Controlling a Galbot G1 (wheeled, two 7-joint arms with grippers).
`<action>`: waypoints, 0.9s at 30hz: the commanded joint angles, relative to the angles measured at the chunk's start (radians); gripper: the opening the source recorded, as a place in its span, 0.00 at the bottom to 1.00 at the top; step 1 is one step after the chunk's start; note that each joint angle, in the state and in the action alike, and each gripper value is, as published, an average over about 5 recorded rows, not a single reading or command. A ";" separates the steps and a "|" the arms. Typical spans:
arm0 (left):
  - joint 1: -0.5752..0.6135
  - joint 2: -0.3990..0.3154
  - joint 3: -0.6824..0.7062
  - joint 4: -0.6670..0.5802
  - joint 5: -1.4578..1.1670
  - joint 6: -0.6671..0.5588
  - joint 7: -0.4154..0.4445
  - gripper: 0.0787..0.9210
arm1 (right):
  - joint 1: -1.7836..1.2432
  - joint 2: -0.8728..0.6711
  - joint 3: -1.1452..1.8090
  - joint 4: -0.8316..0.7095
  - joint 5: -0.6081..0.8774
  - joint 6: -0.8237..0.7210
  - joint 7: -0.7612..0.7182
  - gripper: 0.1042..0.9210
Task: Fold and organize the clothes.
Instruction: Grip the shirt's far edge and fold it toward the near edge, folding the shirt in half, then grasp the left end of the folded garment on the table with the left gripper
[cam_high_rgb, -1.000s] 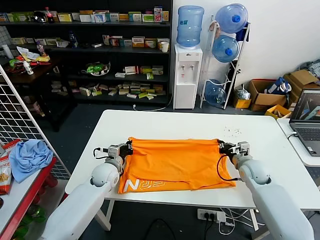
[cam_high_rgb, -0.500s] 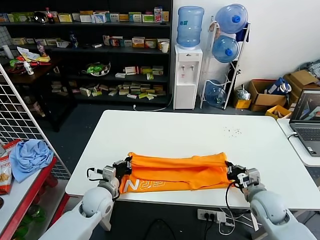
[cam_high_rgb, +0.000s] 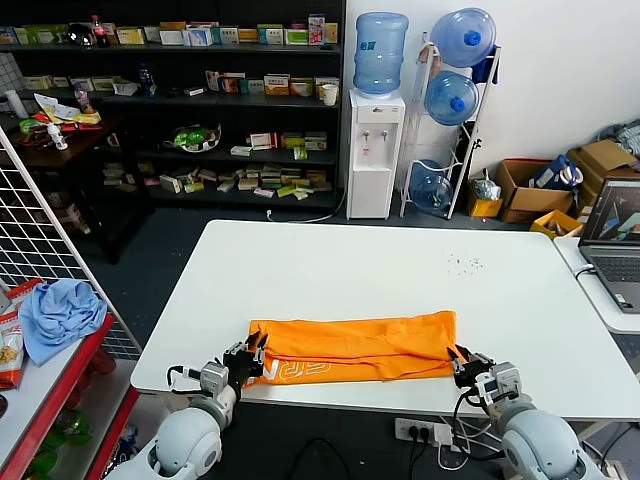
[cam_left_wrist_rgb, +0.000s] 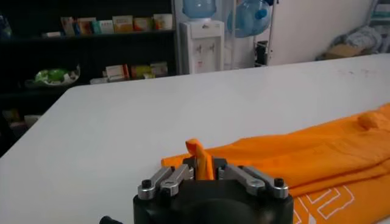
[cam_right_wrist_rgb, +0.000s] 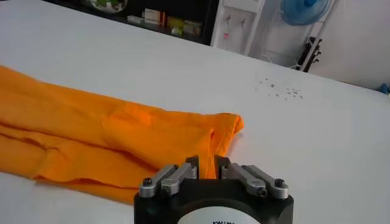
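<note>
- Two grippers sit at the tabletop's (cam_high_rgb: 330, 260) near edge, one at each end of the orange T-shirt (cam_high_rgb: 350, 345), which lies in a long folded band along that edge.
- Your left gripper (cam_high_rgb: 252, 358) has a peak of orange cloth standing between its fingers in the left wrist view; whether it's pinched or let go, I cannot tell.
- Your right gripper (cam_high_rgb: 460, 361) meets the shirt's other end, grip likewise unclear.
- Looks like the lengthwise fold is just laid down; release comes next, I'd judge.
- After that you'll need clean withdrawal without dragging the hem, then an end-to-end fold.
- White block lettering (cam_high_rgb: 300, 371) shows near the left end, but it's not readable.
</note>
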 joint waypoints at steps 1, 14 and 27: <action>0.044 0.010 -0.032 -0.038 0.012 -0.010 -0.006 0.33 | -0.033 -0.004 0.008 0.024 -0.006 -0.011 0.016 0.35; 0.011 -0.056 -0.077 0.036 -0.324 0.058 -0.074 0.78 | -0.039 -0.002 0.005 0.042 0.000 -0.024 0.024 0.83; 0.002 -0.077 -0.070 0.071 -0.335 0.079 -0.092 0.78 | -0.056 -0.001 0.006 0.065 -0.003 -0.016 0.025 0.88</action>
